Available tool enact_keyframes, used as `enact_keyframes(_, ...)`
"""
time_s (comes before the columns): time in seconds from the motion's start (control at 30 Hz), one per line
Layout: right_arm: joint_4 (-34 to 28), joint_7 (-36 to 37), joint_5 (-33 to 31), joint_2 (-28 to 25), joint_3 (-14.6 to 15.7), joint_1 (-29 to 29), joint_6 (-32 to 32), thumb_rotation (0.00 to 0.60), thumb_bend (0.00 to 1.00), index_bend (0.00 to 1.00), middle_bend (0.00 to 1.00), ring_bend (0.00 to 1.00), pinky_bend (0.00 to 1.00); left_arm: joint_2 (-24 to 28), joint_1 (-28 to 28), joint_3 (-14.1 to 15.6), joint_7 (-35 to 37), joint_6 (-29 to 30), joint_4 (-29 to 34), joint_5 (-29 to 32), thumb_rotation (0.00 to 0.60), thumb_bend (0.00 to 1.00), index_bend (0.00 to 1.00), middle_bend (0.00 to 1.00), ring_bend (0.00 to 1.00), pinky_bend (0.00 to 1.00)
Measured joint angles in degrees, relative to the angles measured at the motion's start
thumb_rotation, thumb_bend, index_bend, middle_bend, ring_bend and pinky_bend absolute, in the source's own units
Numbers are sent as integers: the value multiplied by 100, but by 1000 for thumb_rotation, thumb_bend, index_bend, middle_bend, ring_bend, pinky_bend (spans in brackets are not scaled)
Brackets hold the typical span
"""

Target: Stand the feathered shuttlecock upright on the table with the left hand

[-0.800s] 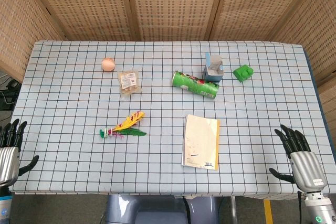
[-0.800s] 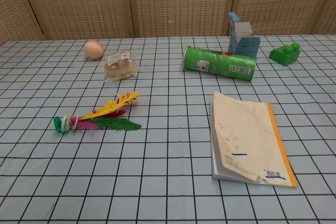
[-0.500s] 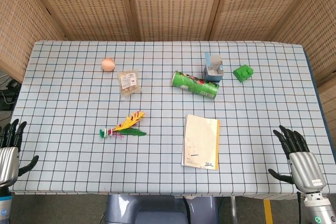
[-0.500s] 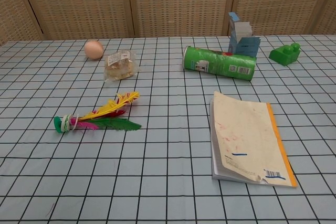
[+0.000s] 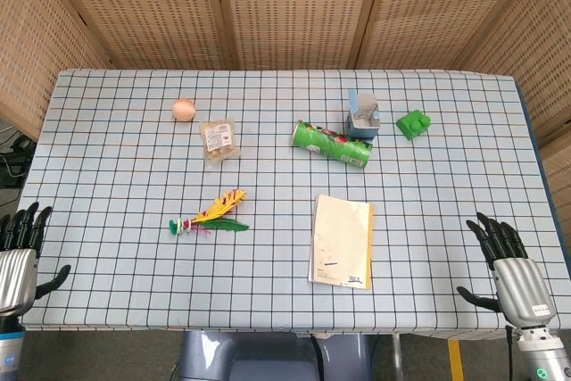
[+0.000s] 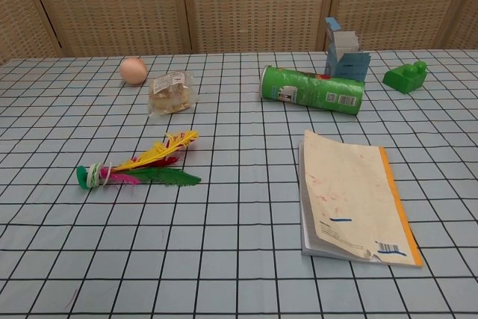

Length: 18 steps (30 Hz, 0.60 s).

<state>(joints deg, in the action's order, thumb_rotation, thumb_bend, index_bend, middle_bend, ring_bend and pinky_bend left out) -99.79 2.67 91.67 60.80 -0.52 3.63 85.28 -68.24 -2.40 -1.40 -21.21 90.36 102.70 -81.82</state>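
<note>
The feathered shuttlecock (image 5: 211,216) lies flat on the checked tablecloth, green base to the left, yellow, pink and green feathers fanning right; the chest view shows the shuttlecock (image 6: 138,169) the same way. My left hand (image 5: 20,260) hangs at the table's front left corner, fingers apart, holding nothing, well left of the shuttlecock. My right hand (image 5: 509,267) sits at the front right corner, fingers spread and empty. Neither hand appears in the chest view.
A notebook (image 5: 341,240) lies right of the shuttlecock. Further back are a green chip can (image 5: 332,144) on its side, a blue carton (image 5: 362,114), a green toy block (image 5: 413,122), a wrapped snack (image 5: 219,139) and an egg (image 5: 184,110).
My left hand has stayed almost in place above the table corner. Nothing on the table has moved.
</note>
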Motion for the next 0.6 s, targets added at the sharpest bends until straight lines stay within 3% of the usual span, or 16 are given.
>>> enact_keyframes(0.37,27,87,-47,-3,0,16,-56,600,66,2,0,0,18,59,-204,-127,-105,-398,286,205,600,222,0,0,0,0)
enact_keyframes(0.6,73,195,-175,-12,-45,35,-105,600,66,2,0,0,18,210,-973,-734,-790,-1274,672,1319,600,222,0,0,0,0)
